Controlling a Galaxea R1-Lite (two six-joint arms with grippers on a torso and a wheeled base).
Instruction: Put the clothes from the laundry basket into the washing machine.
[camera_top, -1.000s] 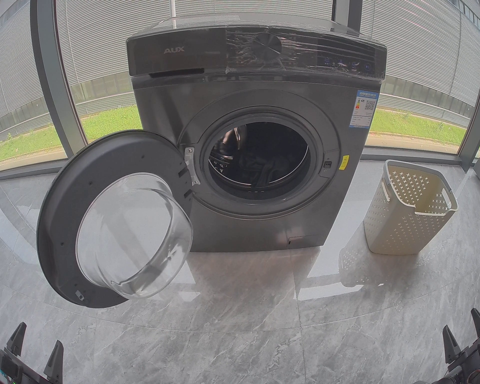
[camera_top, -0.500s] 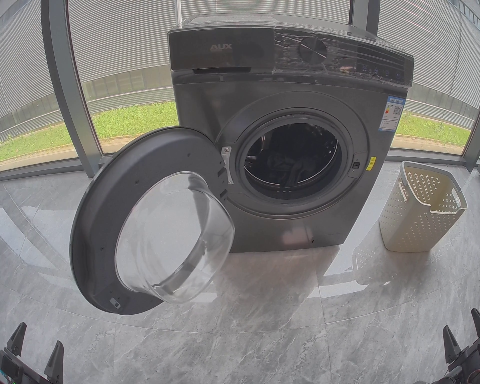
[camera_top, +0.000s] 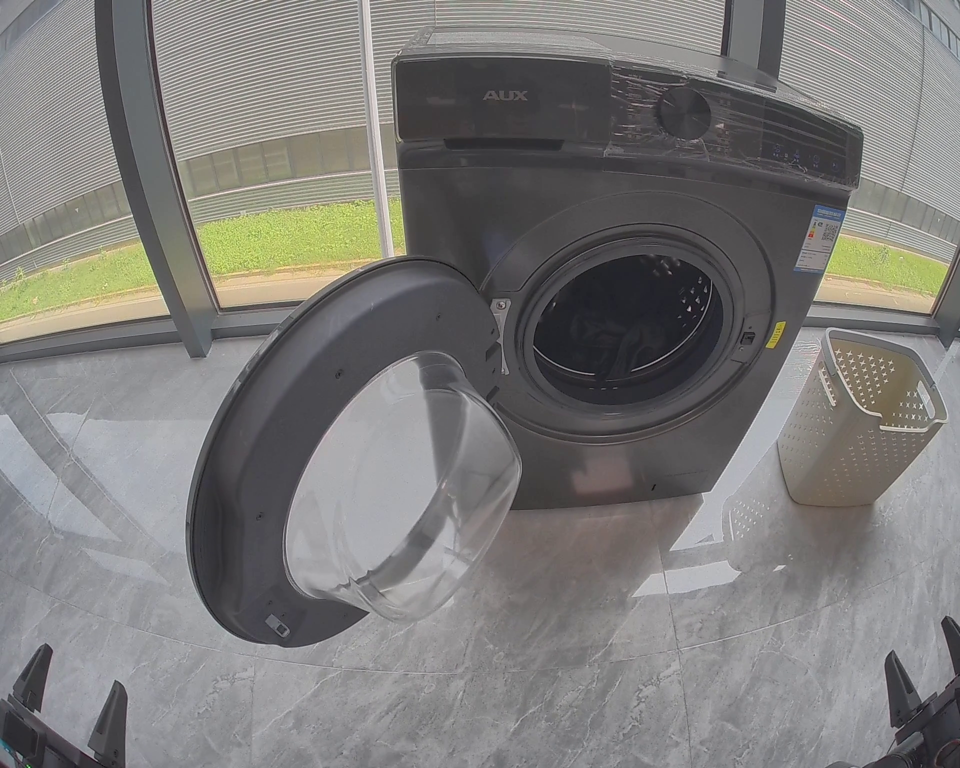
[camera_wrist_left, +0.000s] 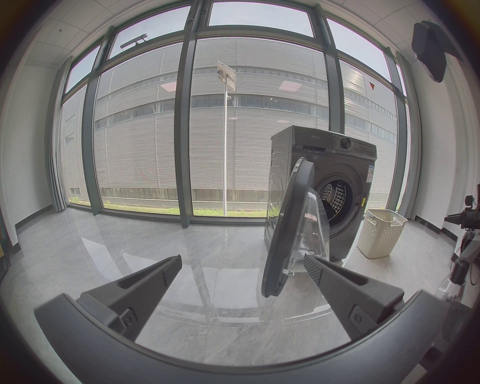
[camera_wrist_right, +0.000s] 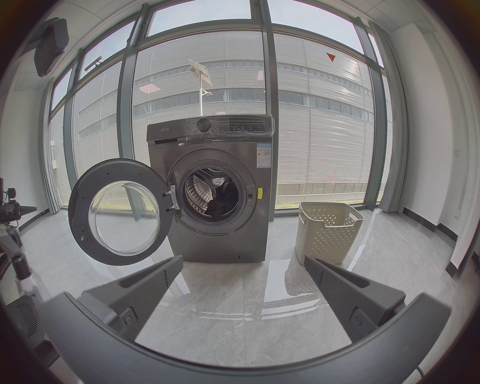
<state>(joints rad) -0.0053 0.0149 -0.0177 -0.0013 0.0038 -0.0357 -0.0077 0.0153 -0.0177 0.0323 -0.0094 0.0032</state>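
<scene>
A grey front-loading washing machine (camera_top: 620, 180) stands by the windows, its round door (camera_top: 350, 460) swung wide to the left. Dark clothes (camera_top: 615, 345) lie inside the drum; in the right wrist view the dark clothes (camera_wrist_right: 216, 202) show through the opening. To the machine's right stands a cream perforated laundry basket (camera_top: 860, 420), with nothing visible inside it from the head view; the basket (camera_wrist_right: 327, 231) also appears in the right wrist view. My left gripper (camera_top: 68, 690) is low at the near left, open and holding nothing. My right gripper (camera_top: 922, 665) sits low at the near right, open and holding nothing.
Polished grey marble floor (camera_top: 560, 640) stretches between me and the machine. Tall windows with dark frames (camera_top: 150, 180) close off the back. The open door juts out over the floor at the left of the machine front. In each wrist view my other arm shows off to the side.
The whole head view has shifted, so the camera moved: the machine, door and basket now sit further right in the picture. Both grippers keep their places, still open.
</scene>
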